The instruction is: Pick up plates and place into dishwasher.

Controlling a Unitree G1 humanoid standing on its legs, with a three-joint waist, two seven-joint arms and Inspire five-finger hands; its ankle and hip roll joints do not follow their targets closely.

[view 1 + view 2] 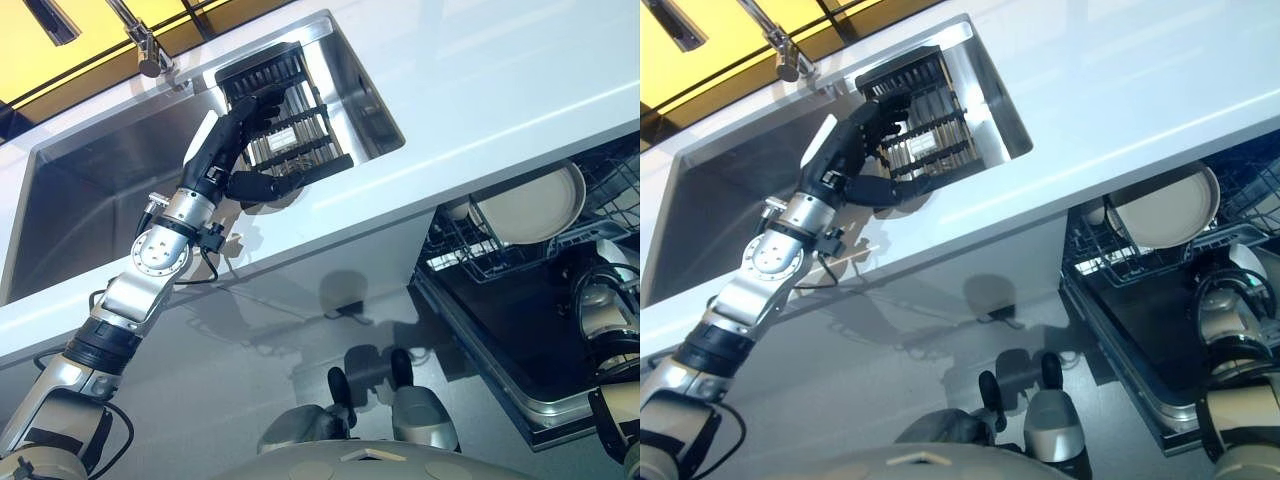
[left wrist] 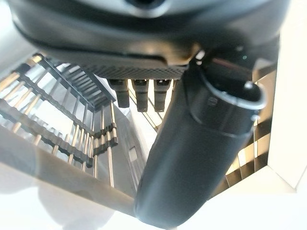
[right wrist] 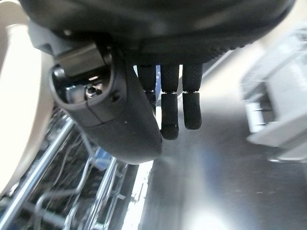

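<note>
With our left hand point(image 1: 238, 135) reaching open-fingered and empty into the sink's drying rack point(image 1: 290, 120), and our right hand point(image 3: 168, 103) relaxed beside the plate point(image 1: 530, 205) already in the dishwasher rack point(image 1: 470, 250), we should close squarely on a plate's rim.

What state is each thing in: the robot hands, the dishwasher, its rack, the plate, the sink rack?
Left robot hand: open, fingers reaching onto the sink rack.
Right robot hand: closed, holding nothing.
Dishwasher door: open, folded down.
Dishwasher rack: pulled out.
Plate: standing on edge in the dishwasher rack.
Sink rack: sitting in the sink.
</note>
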